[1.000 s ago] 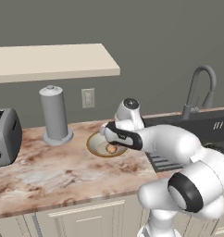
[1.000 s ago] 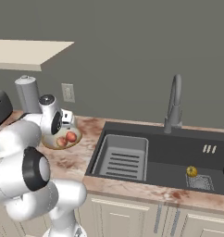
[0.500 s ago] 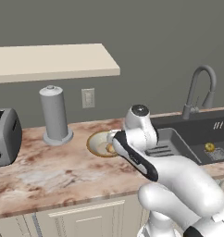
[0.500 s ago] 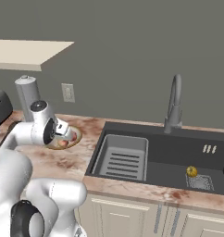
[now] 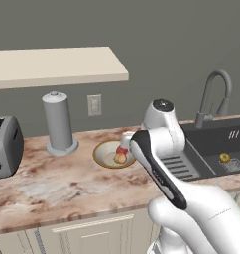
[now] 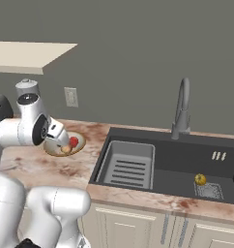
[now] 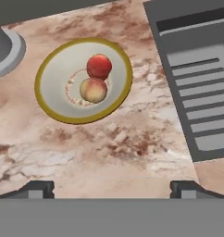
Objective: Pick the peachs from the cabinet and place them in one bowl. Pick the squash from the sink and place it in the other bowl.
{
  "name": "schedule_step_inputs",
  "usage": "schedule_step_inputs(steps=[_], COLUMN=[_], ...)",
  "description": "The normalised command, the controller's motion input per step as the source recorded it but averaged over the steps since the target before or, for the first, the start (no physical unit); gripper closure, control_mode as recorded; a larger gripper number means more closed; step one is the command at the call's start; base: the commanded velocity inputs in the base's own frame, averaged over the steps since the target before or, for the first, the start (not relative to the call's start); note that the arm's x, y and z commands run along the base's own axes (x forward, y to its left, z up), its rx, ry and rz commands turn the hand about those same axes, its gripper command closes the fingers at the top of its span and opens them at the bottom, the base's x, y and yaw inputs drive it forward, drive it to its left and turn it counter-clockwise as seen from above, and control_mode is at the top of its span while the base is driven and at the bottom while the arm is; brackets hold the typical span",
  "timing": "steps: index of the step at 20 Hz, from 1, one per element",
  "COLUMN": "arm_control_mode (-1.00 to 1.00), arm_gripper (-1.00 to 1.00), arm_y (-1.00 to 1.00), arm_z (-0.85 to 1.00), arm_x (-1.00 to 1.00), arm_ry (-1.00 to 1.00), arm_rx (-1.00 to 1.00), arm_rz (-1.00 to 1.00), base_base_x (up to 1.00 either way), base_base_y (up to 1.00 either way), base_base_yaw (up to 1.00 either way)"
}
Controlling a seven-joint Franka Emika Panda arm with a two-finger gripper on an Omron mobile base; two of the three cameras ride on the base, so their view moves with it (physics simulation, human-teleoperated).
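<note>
Two peachs, one red (image 7: 99, 66) and one paler orange (image 7: 93, 90), lie together in the cream bowl with the golden rim (image 7: 49, 99) on the marble counter. My gripper (image 7: 113, 190) hangs above the counter just beside the bowl, open, with nothing between its fingertips. The same bowl (image 5: 103, 154) (image 6: 55, 150) sits between the grey cylinder and the sink. The small yellow squash (image 6: 200, 179) (image 5: 224, 158) lies in the dark sink (image 6: 177, 157). The beige cabinet slab (image 5: 57, 67) hangs above the counter. The other bowl is out of view.
A grey paper-towel cylinder (image 5: 58, 124) and a toaster (image 5: 5, 146) stand left of the bowl. The curved faucet (image 6: 182, 109) rises behind the sink, and the slotted rack (image 6: 128, 164) fills its left half. My own arm crosses the counter's front right.
The arm has swung round and the hand has pulled back from right over the bowl. Both peachs stay in the bowl; the squash has not moved.
</note>
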Motion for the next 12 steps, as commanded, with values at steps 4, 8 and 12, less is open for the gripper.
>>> schedule_step_inputs(steps=[4, 8, 12], arm_control_mode=[-1.0, -1.0, -1.0], arm_gripper=[-1.0, -1.0, -1.0], arm_y=[0.0, -0.12, -0.41], arm_z=[0.08, 0.24, 0.67], arm_x=[-1.0, -0.95, -0.75], arm_ry=[-0.27, -0.22, -0.02], arm_rx=[-0.01, -0.03, 0.0], arm_rz=[0.0, 0.0, 0.0], base_base_x=[0.0, 0.0, 0.0], base_base_y=[0.0, 0.0, 0.0], base_base_yaw=[0.0, 0.0, 0.0])
